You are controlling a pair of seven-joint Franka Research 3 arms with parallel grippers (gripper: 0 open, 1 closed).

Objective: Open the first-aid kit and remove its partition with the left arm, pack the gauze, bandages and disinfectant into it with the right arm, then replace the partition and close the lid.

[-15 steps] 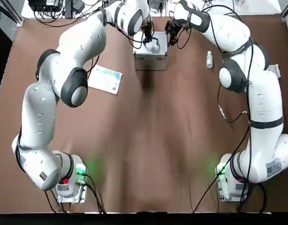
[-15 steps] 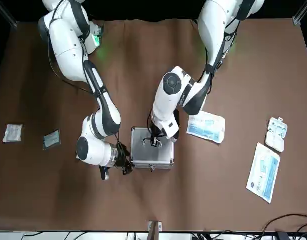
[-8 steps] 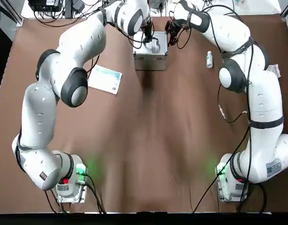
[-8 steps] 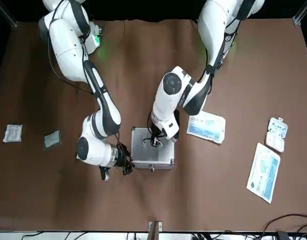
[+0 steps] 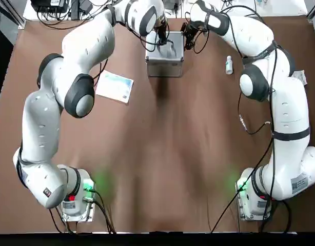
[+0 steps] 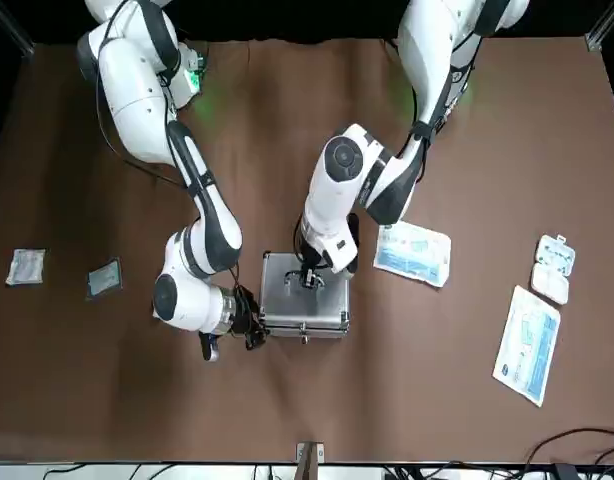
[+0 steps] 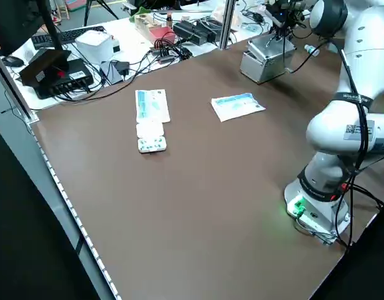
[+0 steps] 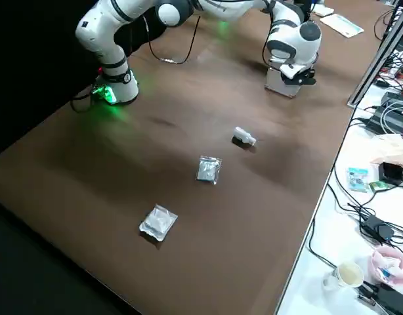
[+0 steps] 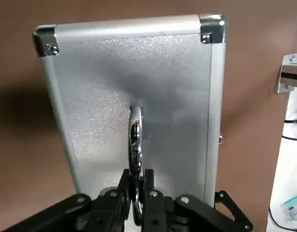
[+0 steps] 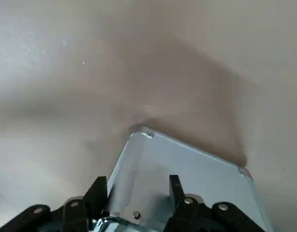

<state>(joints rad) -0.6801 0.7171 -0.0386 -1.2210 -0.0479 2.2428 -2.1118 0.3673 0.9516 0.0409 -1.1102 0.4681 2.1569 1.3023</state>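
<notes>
Where end effectors overhang, the lid hides partly.

Closed silver first-aid kit, flat on the brown table.

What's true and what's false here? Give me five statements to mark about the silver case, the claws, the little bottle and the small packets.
1. The first-aid kit's lid stands wide open. False: the lid is down on the first-aid kit.
2. The left claw has the lid's loop handle between its fingers. True.
3. The white bottle stands inside the case. False: the white bottle lies on the table.
4. The right claw, at the case, has its fingers apart. True.
5. Both small packets lie on the robot's left side. False: the small packets are on its right side.
</notes>
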